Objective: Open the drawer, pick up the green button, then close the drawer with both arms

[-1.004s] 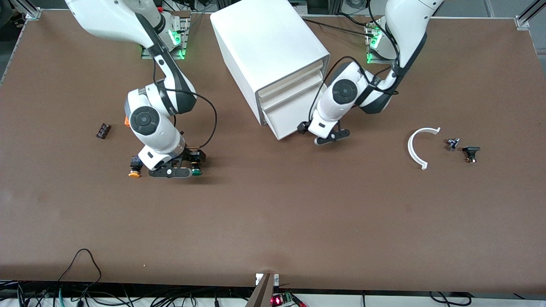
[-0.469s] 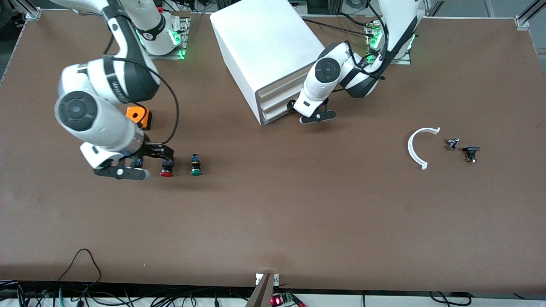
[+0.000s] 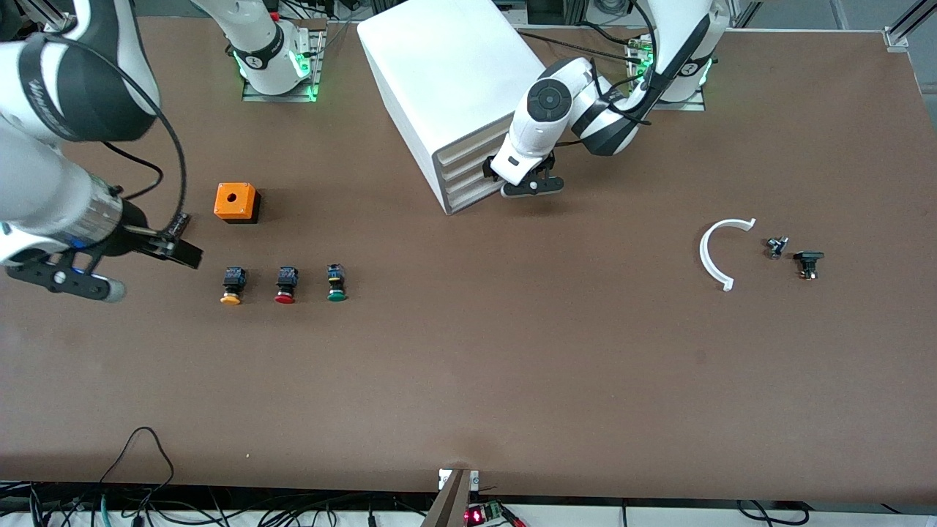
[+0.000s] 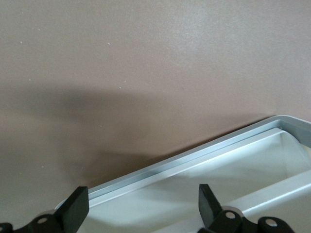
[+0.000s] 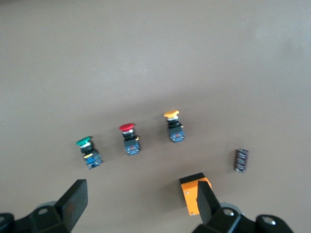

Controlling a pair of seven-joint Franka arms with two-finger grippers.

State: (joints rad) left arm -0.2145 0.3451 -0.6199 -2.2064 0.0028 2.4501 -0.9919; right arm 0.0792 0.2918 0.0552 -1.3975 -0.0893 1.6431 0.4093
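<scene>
The white cabinet has its drawers flush; the lowest drawer is shut. My left gripper hangs open right in front of the drawer fronts, and its wrist view shows only a pale rim of the cabinet between the open fingertips. The green button stands on the table, nearer to the front camera than the cabinet, and nothing touches it. My right gripper is open and empty, raised high over the right arm's end of the table.
A red button and a yellow button stand in a row with the green one. An orange box lies beside them, with a small dark cylinder nearby. A white arc and small parts lie toward the left arm's end.
The lowest drawer went from pulled out to flush, with the left gripper moving in against it. The right gripper rose from the buttons and swung outward, leaving the green button on the table.
</scene>
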